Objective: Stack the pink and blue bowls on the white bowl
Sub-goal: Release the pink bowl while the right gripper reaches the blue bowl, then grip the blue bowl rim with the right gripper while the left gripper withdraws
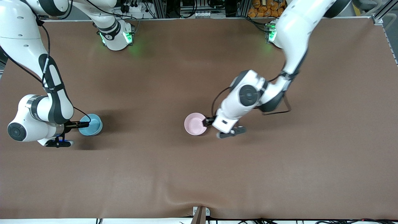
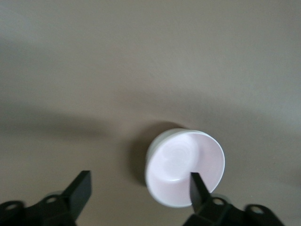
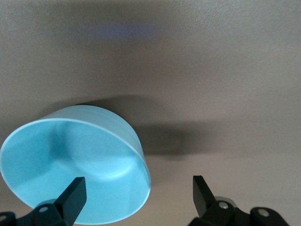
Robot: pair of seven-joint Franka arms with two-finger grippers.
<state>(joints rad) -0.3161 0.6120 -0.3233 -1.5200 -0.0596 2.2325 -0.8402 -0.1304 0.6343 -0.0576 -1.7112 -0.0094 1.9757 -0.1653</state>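
Note:
The pink bowl [image 1: 195,123] sits mid-table. In the left wrist view the pink bowl [image 2: 186,165] shows a whitish outer rim [image 2: 159,141], as if nested in the white bowl; the front view shows only pink. My left gripper [image 1: 205,121] [image 2: 138,190] is open at that bowl's edge, one finger [image 2: 196,188] over its inside and the other over the table. The blue bowl [image 1: 90,124] [image 3: 70,160] stands toward the right arm's end. My right gripper [image 1: 81,125] [image 3: 136,193] is open, low, astride the blue bowl's wall.
A brown mat [image 1: 199,174] covers the whole table, with a small bracket at its edge nearest the front camera. Both arm bases [image 1: 116,37] stand along the edge farthest from that camera. Nothing else lies on the mat.

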